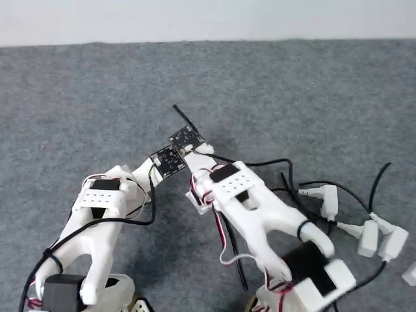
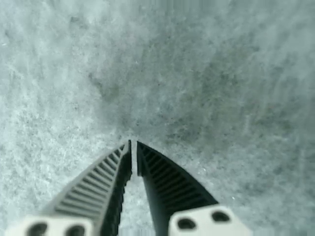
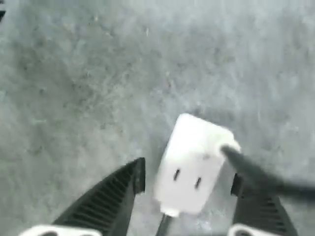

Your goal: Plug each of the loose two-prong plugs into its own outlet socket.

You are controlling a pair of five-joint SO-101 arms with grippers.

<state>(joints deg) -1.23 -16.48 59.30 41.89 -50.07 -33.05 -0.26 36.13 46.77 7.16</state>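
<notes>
A white outlet socket (image 3: 192, 167) with two slots lies on the grey carpet in the right wrist view, and a black cable (image 3: 261, 174) leaves its far corner. My right gripper (image 3: 188, 173) is open, one black finger on each side of the socket, close to it. In the high view this socket is a white bit (image 1: 203, 149) under the right arm's wrist. My left gripper (image 2: 133, 145) is shut over bare carpet with nothing in it. A white two-prong plug (image 1: 325, 196) lies to the right of the arms.
More white plug and socket pieces (image 1: 368, 238) (image 1: 394, 243) lie at the right with black cables (image 1: 351, 190) looping among them. Another white piece (image 1: 411, 273) sits at the right edge. A black cable (image 1: 260, 162) runs under the right arm (image 1: 260, 208). Open grey carpet (image 1: 97, 97) lies beyond.
</notes>
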